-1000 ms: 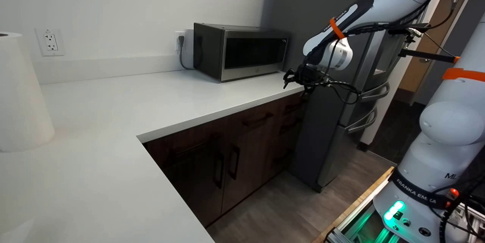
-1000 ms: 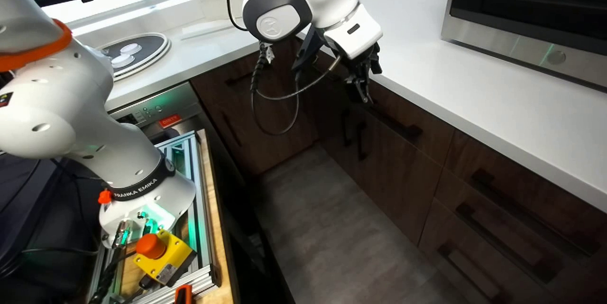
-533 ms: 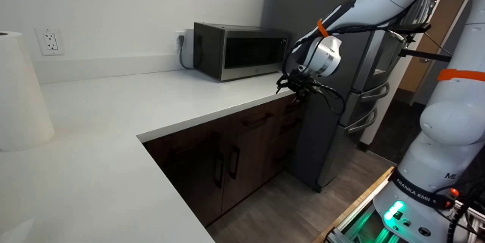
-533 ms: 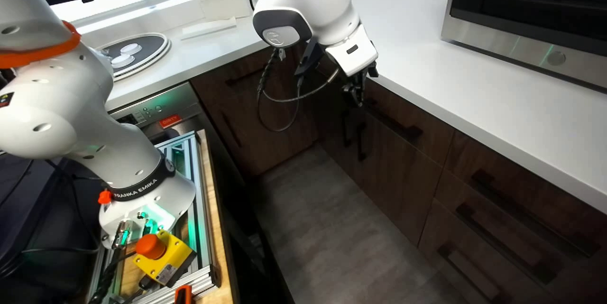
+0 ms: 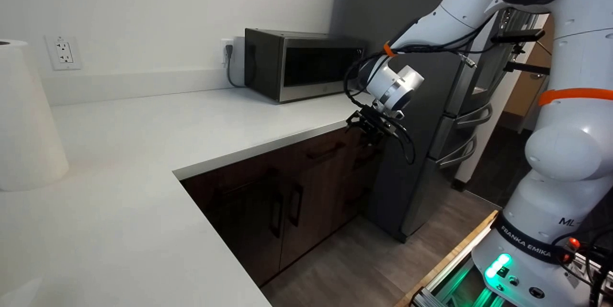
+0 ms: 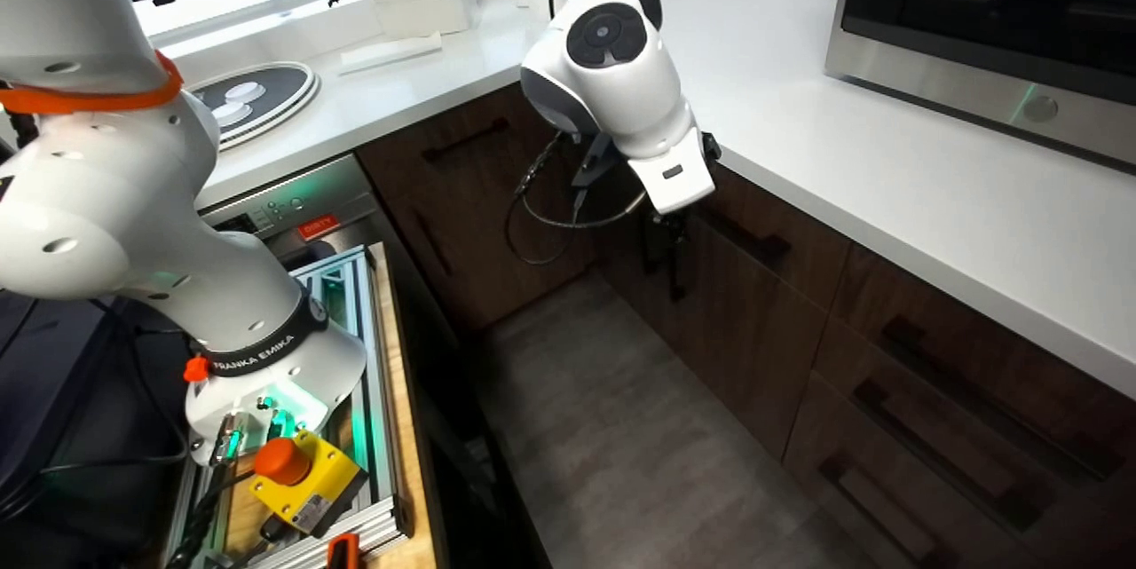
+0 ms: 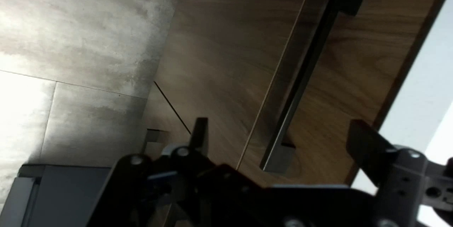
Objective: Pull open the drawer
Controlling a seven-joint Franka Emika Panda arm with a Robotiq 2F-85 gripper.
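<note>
The drawer is shut under the counter edge, its dark brown wood front [image 6: 803,254] level with the fronts around it. It also shows in another exterior view [image 5: 306,146] and in the wrist view [image 7: 329,106]. Its inside is hidden. A dark bar handle [image 7: 308,71] runs along the front; in an exterior view the handle [image 6: 741,236] is partly behind the arm. My gripper [image 7: 279,126] is open and empty, fingers on either side of the handle's near end in the wrist view. The gap to the handle is unclear. In an exterior view the gripper [image 5: 359,125] is beside the counter edge.
The white countertop [image 5: 143,130] overhangs the drawer, with a microwave [image 5: 306,65] on it. Below are cabinet doors with a vertical bar handle [image 5: 295,205]. More drawers [image 6: 941,427] stand alongside, then a grey refrigerator [image 5: 407,168]. A dishwasher [image 6: 302,205] stands behind my base.
The arm has come down and leftward in an exterior view, bringing the gripper from about countertop height to drawer-front height. The wrist has tilted. The drawer has not moved.
</note>
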